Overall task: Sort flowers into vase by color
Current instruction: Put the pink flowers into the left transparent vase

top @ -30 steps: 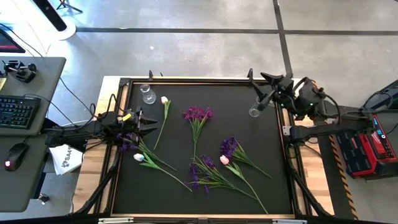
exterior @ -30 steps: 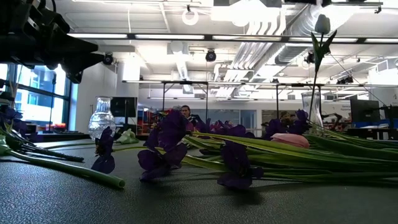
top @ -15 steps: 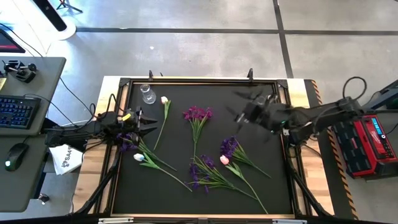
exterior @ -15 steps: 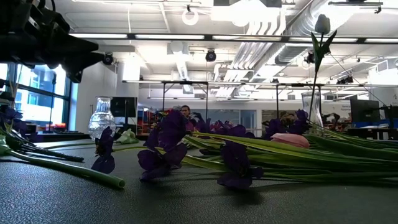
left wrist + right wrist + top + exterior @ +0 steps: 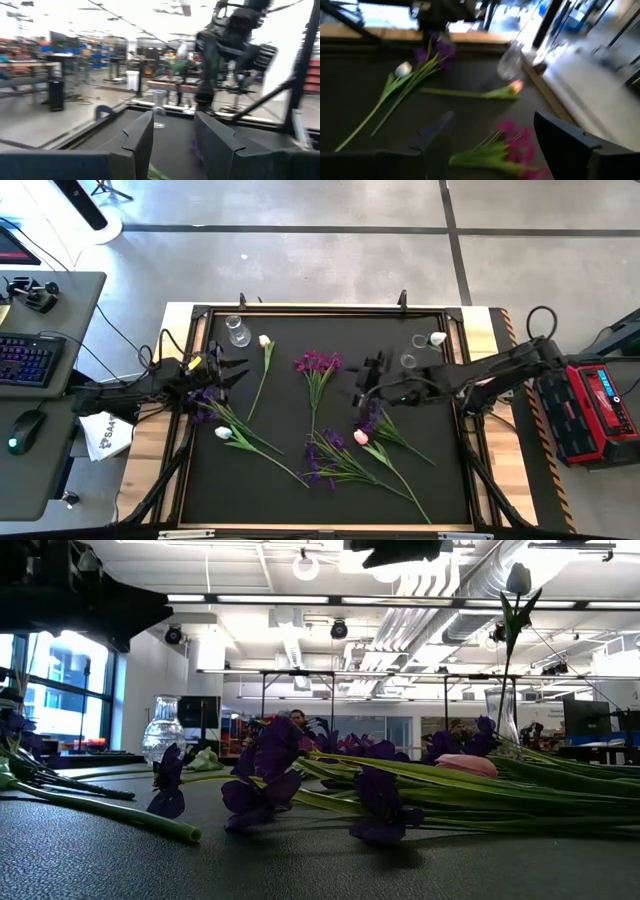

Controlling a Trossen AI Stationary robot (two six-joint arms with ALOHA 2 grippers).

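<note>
The flowers point(image 5: 330, 420) are seen scattered over the black worktop point(image 5: 330, 490) in the high view: a purple cluster point(image 5: 318, 363) at the upper centre, a white tulip bud point(image 5: 264, 340) on a long stem to its left, another white bud point(image 5: 223, 433) at the lower left, and a pink bud point(image 5: 360, 437) among purple blossoms at the lower centre. A clear vase point(image 5: 238, 331) is placed at the upper left of the worktop, and a second vase point(image 5: 420, 343), holding a white tulip point(image 5: 437, 338), is found at the upper right.

The right gripper point(image 5: 362, 377) is stretched across the worktop to the centre of the frame, just above the purple blossoms point(image 5: 368, 416) near the pink bud; its fingers are spread wide apart and nothing is held between them, as the right wrist view shows. The left gripper point(image 5: 228, 371) is positioned at the left edge of the worktop, over a purple flower point(image 5: 205, 402). In the left wrist view its fingers point(image 5: 140, 140) are parted with an empty gap between them.

In the low view, purple blossoms point(image 5: 260, 790) and green stems are seen lying flat in the foreground.
</note>
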